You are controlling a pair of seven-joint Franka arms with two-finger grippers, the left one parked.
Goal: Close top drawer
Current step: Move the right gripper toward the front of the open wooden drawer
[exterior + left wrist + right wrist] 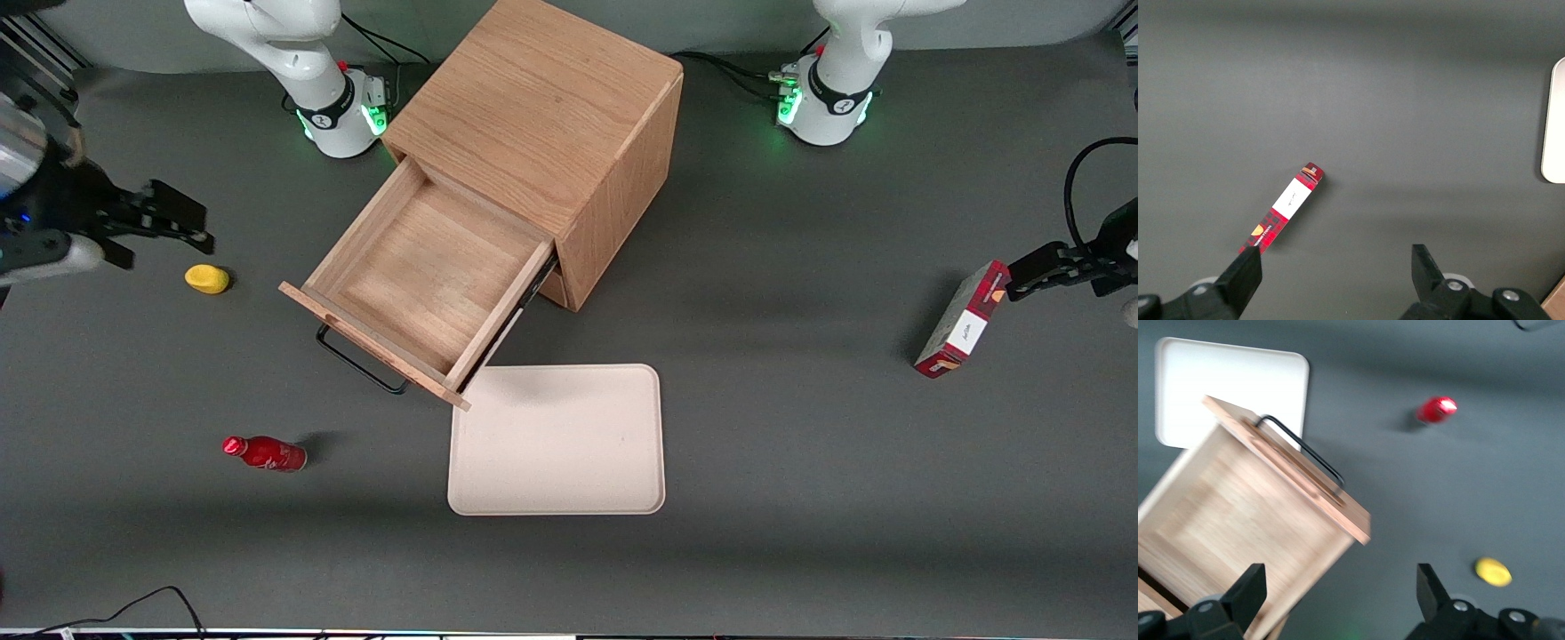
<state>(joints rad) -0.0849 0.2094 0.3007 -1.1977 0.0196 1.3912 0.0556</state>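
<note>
The top drawer (418, 276) of the oak cabinet (542, 107) is pulled far out and is empty, its black wire handle (360, 363) on the front that faces the front camera. My right gripper (182, 218) is open and empty, above the table beside the drawer toward the working arm's end, apart from it. In the right wrist view the drawer (1238, 520) and its handle (1301, 450) show below my open gripper (1341, 590). The lower drawer is hidden under the open one.
A white tray (557, 440) lies nearer the front camera than the drawer, close to its front corner. A yellow object (206, 278) lies near my gripper. A red bottle (265, 453) stands upright nearer the camera. A red box (963, 320) sits at the parked arm's end.
</note>
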